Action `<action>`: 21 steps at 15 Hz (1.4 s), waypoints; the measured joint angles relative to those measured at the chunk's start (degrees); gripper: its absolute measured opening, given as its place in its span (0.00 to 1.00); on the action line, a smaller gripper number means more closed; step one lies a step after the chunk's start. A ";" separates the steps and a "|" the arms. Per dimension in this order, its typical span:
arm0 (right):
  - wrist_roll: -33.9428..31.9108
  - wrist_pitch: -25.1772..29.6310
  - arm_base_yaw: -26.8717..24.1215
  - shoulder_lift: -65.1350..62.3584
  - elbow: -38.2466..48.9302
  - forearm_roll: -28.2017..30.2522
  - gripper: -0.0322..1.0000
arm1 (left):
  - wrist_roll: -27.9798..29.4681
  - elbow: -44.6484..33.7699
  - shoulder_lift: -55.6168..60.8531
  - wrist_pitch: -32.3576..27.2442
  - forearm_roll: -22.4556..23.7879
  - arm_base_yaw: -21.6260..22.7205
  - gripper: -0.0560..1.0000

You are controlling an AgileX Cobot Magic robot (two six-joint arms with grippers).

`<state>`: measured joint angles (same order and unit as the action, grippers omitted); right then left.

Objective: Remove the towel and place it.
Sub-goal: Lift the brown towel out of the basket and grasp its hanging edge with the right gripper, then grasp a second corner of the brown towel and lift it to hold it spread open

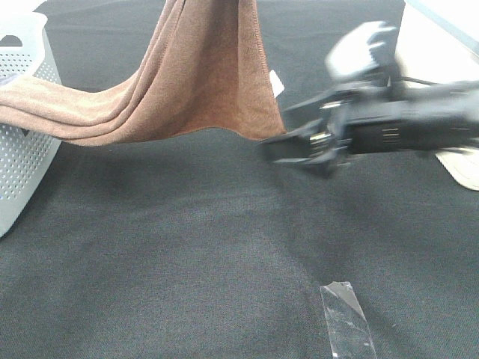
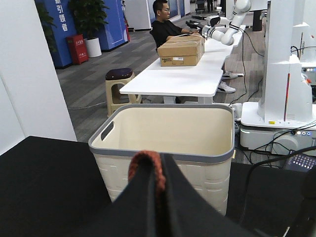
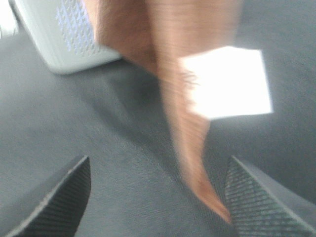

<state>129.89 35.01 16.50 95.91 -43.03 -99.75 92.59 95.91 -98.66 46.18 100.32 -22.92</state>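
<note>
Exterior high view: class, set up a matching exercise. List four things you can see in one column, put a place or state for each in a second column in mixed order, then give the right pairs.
Things:
1 reddish-brown plush towel
2 pale perforated plastic basket
3 clear strip of tape
4 right tool

Places or states:
A lies flat on the black table cloth
B jaws apart, holding nothing
C hangs from above, one end over the basket
D stands at the view's left edge

Pairs: 1-C, 2-D, 3-A, 4-B.
</note>
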 joint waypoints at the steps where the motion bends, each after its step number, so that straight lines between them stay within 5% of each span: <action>1: 0.00 -3.95 1.72 0.92 -1.26 0.00 0.72 | 0.00 0.00 0.00 0.00 0.00 0.00 0.05; 3: -0.52 -8.42 2.92 2.81 -2.81 0.00 0.71 | -0.06 0.00 0.00 0.00 0.00 0.00 0.05; 10: -3.04 -7.10 2.92 3.95 -4.93 -0.06 0.58 | -0.23 0.00 0.00 0.00 0.00 0.00 0.05; 11: -3.32 -7.05 2.92 3.95 -4.93 -0.06 0.50 | -0.23 0.00 0.00 0.00 0.00 0.00 0.05; 13: -5.90 -6.76 2.92 3.95 -4.93 0.00 0.13 | -0.23 0.00 0.00 0.00 0.00 0.00 0.05; 14: -8.02 -6.65 2.92 3.95 -4.93 0.00 0.04 | -0.23 0.00 0.00 0.00 0.00 0.00 0.05; 18: -13.01 -7.05 2.92 2.81 -4.93 2.35 0.03 | -0.23 0.00 0.00 -1.55 0.00 0.00 0.05; 21: -23.38 -10.26 2.92 -1.03 -7.39 14.09 0.03 | 2.18 0.00 0.00 -5.56 -0.06 -0.06 0.05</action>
<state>106.51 24.75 19.42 94.88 -50.42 -85.66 94.77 95.91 -98.66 40.62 100.27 -22.98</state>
